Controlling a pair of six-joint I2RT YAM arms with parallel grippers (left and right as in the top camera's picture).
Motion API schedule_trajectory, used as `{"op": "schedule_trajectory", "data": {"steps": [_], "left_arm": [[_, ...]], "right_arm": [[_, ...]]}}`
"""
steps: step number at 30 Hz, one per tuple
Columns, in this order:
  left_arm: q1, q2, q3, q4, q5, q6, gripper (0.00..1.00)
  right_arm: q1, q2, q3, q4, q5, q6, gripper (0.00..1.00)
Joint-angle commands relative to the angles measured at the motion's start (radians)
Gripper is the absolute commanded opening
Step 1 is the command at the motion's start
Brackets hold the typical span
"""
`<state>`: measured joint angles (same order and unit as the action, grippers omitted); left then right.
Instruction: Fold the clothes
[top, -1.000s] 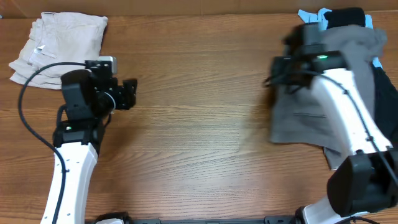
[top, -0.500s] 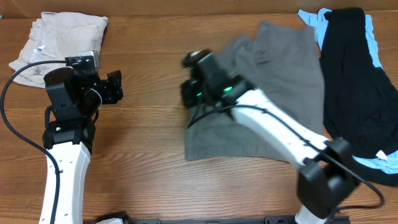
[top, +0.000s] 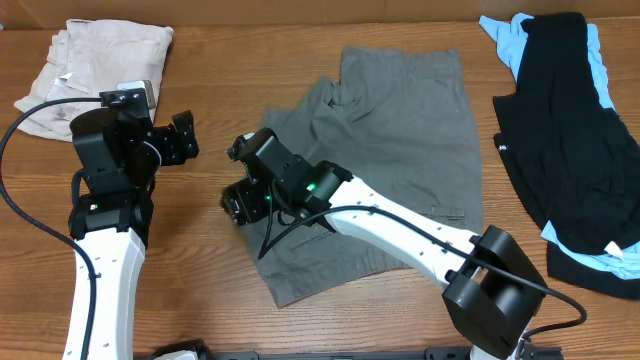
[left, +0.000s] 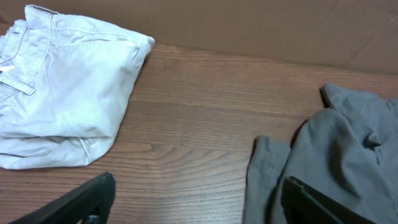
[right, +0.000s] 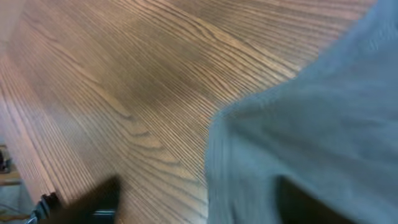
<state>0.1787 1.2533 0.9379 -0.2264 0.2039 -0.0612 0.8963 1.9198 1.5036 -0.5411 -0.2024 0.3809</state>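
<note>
The grey shorts (top: 400, 150) lie spread and rumpled across the middle of the table, one corner reaching toward the front. My right gripper (top: 235, 205) sits low at their left edge. In the right wrist view its jaws stand wide apart, and the edge of the shorts (right: 311, 124) lies between them, with nothing pinched. My left gripper (top: 185, 140) hovers left of the shorts, open, over bare wood. In the left wrist view the shorts (left: 348, 149) lie ahead and to the right, near that gripper's right finger (left: 323, 208).
A folded cream-beige garment (top: 100, 65) lies at the far left corner, also in the left wrist view (left: 62, 93). Black and light-blue garments (top: 570, 140) are heaped along the right edge. Bare wood runs between the cream garment and the shorts.
My right arm swept the shorts from the right pile to the middle of the table, then opened and let go. The left gripper's jaws widened; its arm shifted a little left.
</note>
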Motion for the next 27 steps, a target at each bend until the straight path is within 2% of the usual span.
{"op": "schedule_trajectory", "data": {"steps": [1, 7, 14, 22, 25, 27], "left_arm": [[0.003, 0.016, 0.028, 0.0, -0.003, -0.006, 0.89], [-0.032, 0.078, 0.028, 0.0, 0.082, 0.008, 0.89], [-0.164, 0.24, 0.028, 0.06, 0.085, 0.084, 0.91], [-0.248, 0.426, 0.043, 0.235, 0.038, 0.108, 0.95], [-0.26, 0.511, 0.124, 0.206, 0.056, 0.124, 0.93], [-0.273, 0.565, 0.23, 0.108, 0.058, 0.145, 0.92]], "right_arm": [[-0.077, -0.081, 0.024, -0.021, 0.0, 0.045, 1.0], [-0.296, -0.119, 0.024, -0.12, 0.078, 0.042, 1.0], [-0.513, -0.119, 0.022, -0.18, 0.077, 0.042, 1.0], [-0.57, -0.119, 0.01, -0.177, 0.079, 0.038, 1.0], [-0.57, -0.118, -0.013, -0.159, 0.079, 0.039, 1.0], [-0.57, -0.117, -0.025, -0.155, 0.082, 0.039, 1.0]]}}
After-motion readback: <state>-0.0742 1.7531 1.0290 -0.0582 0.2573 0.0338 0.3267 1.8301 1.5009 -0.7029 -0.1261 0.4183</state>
